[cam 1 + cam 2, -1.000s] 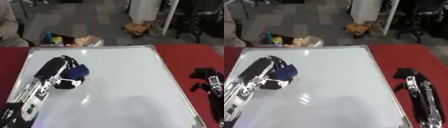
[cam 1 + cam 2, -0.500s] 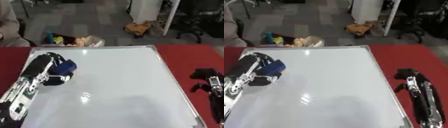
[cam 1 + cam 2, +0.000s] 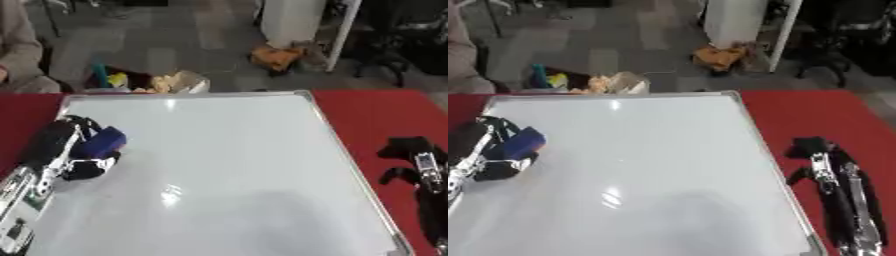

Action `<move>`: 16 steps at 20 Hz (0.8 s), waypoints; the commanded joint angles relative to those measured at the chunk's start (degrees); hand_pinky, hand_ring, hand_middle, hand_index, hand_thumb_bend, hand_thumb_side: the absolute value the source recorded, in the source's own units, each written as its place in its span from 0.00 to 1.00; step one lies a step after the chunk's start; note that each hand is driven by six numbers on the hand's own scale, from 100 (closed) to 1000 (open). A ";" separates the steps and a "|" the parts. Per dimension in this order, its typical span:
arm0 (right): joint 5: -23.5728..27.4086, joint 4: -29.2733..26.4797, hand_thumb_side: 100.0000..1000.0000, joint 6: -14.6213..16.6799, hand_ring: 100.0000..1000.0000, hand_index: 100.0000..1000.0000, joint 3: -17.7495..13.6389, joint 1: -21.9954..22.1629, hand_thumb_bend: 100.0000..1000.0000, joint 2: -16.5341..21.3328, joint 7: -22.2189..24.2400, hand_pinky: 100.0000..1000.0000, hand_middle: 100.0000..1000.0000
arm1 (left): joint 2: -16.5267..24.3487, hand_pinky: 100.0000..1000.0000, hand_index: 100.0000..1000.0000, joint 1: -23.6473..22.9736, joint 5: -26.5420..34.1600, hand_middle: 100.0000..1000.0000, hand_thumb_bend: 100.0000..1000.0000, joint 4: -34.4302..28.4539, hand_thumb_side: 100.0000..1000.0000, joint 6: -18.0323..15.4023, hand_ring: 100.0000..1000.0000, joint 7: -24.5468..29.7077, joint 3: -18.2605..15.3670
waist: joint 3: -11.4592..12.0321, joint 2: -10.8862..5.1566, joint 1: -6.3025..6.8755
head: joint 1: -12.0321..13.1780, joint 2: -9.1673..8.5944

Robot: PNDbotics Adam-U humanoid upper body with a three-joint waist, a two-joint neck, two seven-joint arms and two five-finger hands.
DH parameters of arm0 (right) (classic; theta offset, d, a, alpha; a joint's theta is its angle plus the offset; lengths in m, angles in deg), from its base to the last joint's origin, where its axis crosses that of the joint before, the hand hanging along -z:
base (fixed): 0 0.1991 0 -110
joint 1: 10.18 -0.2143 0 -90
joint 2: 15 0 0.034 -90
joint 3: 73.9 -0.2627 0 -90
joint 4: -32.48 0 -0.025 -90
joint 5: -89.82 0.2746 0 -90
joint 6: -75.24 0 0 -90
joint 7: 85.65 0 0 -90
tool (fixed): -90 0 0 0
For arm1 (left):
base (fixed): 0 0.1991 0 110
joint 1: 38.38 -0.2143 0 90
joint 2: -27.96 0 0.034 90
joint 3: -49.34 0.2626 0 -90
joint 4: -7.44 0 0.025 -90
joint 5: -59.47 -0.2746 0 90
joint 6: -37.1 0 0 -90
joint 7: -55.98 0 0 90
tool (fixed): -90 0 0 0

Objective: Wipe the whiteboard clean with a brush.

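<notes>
blue brush gripped in left hand

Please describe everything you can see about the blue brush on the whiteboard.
The blue brush is a small block-shaped eraser with a deep blue body; a strip of its reddish underside is visible. It lies against the whiteboard near the board's left edge, somewhat above the middle. The left robot hand holds it, black fingers curled round it, with the blue end sticking out toward the upper right. The white surface near it looks clean, with no visible marks. Nothing else touches it.
</notes>
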 commanded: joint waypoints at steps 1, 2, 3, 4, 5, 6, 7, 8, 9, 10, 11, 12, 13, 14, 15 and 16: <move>-0.54 -1.24 0.77 0.07 0.61 0.64 -0.65 -0.22 0.00 0.64 -0.18 0.28 0.51 | 1.35 0.34 0.68 0.31 -1.19 0.46 0.42 0.63 0.27 0.31 0.51 -0.24 -0.78 | 0.04 -1.02 0.01 | -0.26 -0.37; -0.55 -1.24 0.77 0.07 0.61 0.64 -0.65 -0.21 0.00 0.63 -0.19 0.28 0.51 | 1.24 0.35 0.68 0.19 -1.49 0.46 0.43 1.02 0.28 0.27 0.51 -0.27 -0.80 | 0.04 -1.00 0.00 | -0.26 -0.34; -0.56 -1.24 0.77 0.07 0.61 0.64 -0.66 -0.20 0.00 0.62 -0.19 0.28 0.51 | 1.12 0.35 0.68 0.04 -1.80 0.47 0.44 1.43 0.28 0.19 0.52 -0.29 -0.77 | 0.02 -0.99 -0.01 | -0.29 -0.32; -0.56 -1.24 0.77 0.07 0.61 0.64 -0.65 -0.19 0.00 0.60 -0.18 0.28 0.51 | 0.99 0.37 0.69 -0.11 -2.11 0.48 0.46 1.85 0.30 0.05 0.53 -0.28 -0.70 | -0.01 -0.97 -0.02 | -0.34 -0.28; -0.58 -1.24 0.77 0.06 0.61 0.64 -0.65 -0.17 0.00 0.58 -0.18 0.28 0.51 | 0.83 0.37 0.69 -0.30 -2.45 0.48 0.46 2.31 0.30 -0.14 0.53 -0.20 -0.61 | -0.04 -0.96 -0.03 | -0.37 -0.25; -0.59 -1.24 0.77 0.04 0.61 0.64 -0.65 -0.16 0.00 0.55 -0.18 0.28 0.51 | 0.68 0.38 0.69 -0.44 -2.77 0.49 0.55 2.72 0.22 -0.31 0.53 -0.15 -0.57 | -0.06 -0.95 -0.03 | -0.40 -0.22; -0.60 -1.24 0.77 0.03 0.61 0.64 -0.66 -0.14 0.00 0.53 -0.20 0.28 0.51 | 0.53 0.38 0.69 -0.60 -3.06 0.49 0.46 3.10 0.31 -0.44 0.54 -0.12 -0.58 | -0.07 -0.94 -0.04 | -0.43 -0.19; -0.61 -1.24 0.77 0.02 0.61 0.64 -0.66 -0.12 0.00 0.51 -0.21 0.28 0.51 | 0.40 0.39 0.69 -0.72 -3.31 0.49 0.46 3.44 0.31 -0.56 0.54 -0.11 -0.60 | -0.08 -0.93 -0.05 | -0.45 -0.17; -0.63 -1.24 0.77 0.03 0.61 0.64 -0.66 -0.12 0.00 0.51 -0.21 0.28 0.51 | 0.28 0.39 0.69 -0.85 -3.53 0.49 0.47 3.72 0.31 -0.67 0.54 -0.11 -0.61 | -0.08 -0.92 -0.06 | -0.48 -0.17; -0.64 -1.24 0.77 0.03 0.61 0.64 -0.67 -0.12 0.00 0.51 -0.21 0.28 0.51 | 0.20 0.39 0.69 -0.93 -3.71 0.49 0.47 3.92 0.31 -0.77 0.54 -0.12 -0.63 | -0.09 -0.91 -0.06 | -0.50 -0.17; -0.66 -1.24 0.77 0.04 0.61 0.64 -0.69 -0.12 0.00 0.51 -0.22 0.28 0.51 | 0.11 0.39 0.68 -1.03 -3.86 0.49 0.46 4.07 0.32 -0.83 0.54 -0.13 -0.66 | -0.07 -0.90 -0.08 | -0.52 -0.16; -0.67 -1.24 0.77 0.03 0.61 0.64 -0.69 -0.11 0.00 0.50 -0.22 0.28 0.51 | 0.03 0.40 0.67 -1.11 -3.99 0.49 0.46 4.17 0.32 -0.87 0.55 -0.12 -0.69 | -0.04 -0.89 -0.09 | -0.55 -0.14; -0.68 -1.24 0.77 0.02 0.61 0.64 -0.68 -0.10 0.00 0.48 -0.21 0.28 0.51 | -0.03 0.40 0.67 -1.16 -4.09 0.49 0.46 4.22 0.32 -0.90 0.55 -0.12 -0.72 | -0.02 -0.88 -0.10 | -0.58 -0.10; -0.70 -1.24 0.77 0.01 0.61 0.64 -0.68 -0.09 0.00 0.47 -0.21 0.28 0.51 | -0.08 0.40 0.67 -1.19 -4.16 0.49 0.46 4.22 0.32 -0.91 0.55 -0.13 -0.75 | -0.01 -0.87 -0.10 | -0.59 -0.09; -0.71 -1.24 0.77 0.02 0.61 0.64 -0.69 -0.09 0.00 0.46 -0.22 0.28 0.51 | -0.09 0.41 0.67 -1.20 -4.23 0.50 0.46 4.18 0.32 -0.89 0.55 -0.16 -0.80 | 0.00 -0.87 -0.10 | -0.61 -0.07; -0.72 -1.24 0.77 0.03 0.61 0.64 -0.70 -0.10 0.00 0.46 -0.23 0.28 0.51 | -0.07 0.41 0.67 -1.18 -4.34 0.50 0.46 4.07 0.32 -0.85 0.56 -0.23 -0.86 | 0.00 -0.87 -0.11 | -0.63 -0.05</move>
